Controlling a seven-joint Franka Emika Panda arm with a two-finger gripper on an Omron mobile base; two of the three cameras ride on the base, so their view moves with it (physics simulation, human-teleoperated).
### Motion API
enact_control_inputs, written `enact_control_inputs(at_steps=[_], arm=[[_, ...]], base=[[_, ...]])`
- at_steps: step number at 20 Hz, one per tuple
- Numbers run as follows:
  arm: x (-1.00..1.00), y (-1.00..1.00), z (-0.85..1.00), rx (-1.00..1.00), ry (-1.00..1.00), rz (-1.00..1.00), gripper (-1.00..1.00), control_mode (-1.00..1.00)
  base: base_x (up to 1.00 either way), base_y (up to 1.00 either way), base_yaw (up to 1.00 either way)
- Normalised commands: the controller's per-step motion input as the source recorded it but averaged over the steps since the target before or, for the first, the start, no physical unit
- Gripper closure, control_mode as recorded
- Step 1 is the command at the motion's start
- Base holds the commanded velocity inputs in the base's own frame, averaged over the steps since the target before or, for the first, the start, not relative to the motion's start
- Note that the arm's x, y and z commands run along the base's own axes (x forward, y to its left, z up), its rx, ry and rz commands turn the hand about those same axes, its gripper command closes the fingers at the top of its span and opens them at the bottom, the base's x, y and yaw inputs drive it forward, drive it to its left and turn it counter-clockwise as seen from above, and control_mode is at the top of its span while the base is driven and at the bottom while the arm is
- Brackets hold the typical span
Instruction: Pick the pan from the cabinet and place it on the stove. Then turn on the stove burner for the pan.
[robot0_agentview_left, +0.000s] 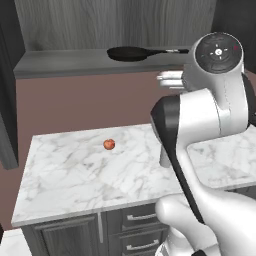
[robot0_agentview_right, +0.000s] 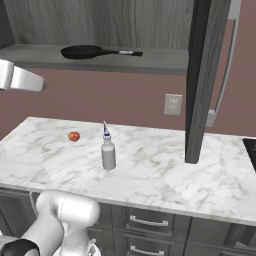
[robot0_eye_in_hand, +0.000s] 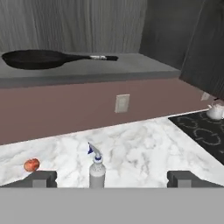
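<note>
The dark grey wood-grain wall cabinet (robot0_agentview_right: 202, 80) already stands open, its door swung out edge-on in the right base view; that is as much of the task as looks done. The shallow round black frying pan (robot0_eye_in_hand: 39, 58) with its long straight dark handle rests untouched on the cabinet's grey shelf floor (robot0_eye_in_hand: 131, 65), handle pointing toward the open door side; lifting it out, setting it on the flat black glass stove (robot0_eye_in_hand: 205, 131) and turning on the burner all remain.

The tool (robot0_eye_in_hand: 112, 178) has its two dark finger tips spread wide with nothing between them; it hovers over the white marble tabletop (robot0_agentview_right: 150, 170), high, at about shelf level, and well short of the pan, which lies off to the upper left in the hand view. Between tool and wall stands a small grey spray bottle (robot0_eye_in_hand: 97, 168) with a blue-and-white nozzle, just ahead of the fingers; a small red apple (robot0_eye_in_hand: 31, 165) lies further left on the tabletop; a small white kettle (robot0_eye_in_hand: 215, 110) sits at the stove's far edge. By my judgement the tool must reach toward the shelf, clearing the bottle.
</note>
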Motion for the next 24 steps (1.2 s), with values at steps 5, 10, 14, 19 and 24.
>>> enact_control_inputs(at_steps=[5, 10, 14, 19, 24], arm=[[0.65, -0.03, 0.00, 0.00, -0.06, -0.37, -1.00, -1.00], [0.61, 0.00, 0.17, 0.00, -0.05, -0.33, -1.00, -1.00], [0.54, 0.00, 0.27, 0.00, -0.04, -0.27, -1.00, -1.00], [0.44, -0.01, 0.27, 0.00, 0.00, -0.21, -1.00, -1.00], [0.38, -0.09, 0.07, 0.00, 0.00, -0.16, -1.00, -1.00]], base=[[0.00, 0.00, 0.00], [0.00, 0.00, 0.00], [0.00, 0.00, 0.00], [0.00, 0.00, 0.00], [0.00, 0.00, 0.00]])
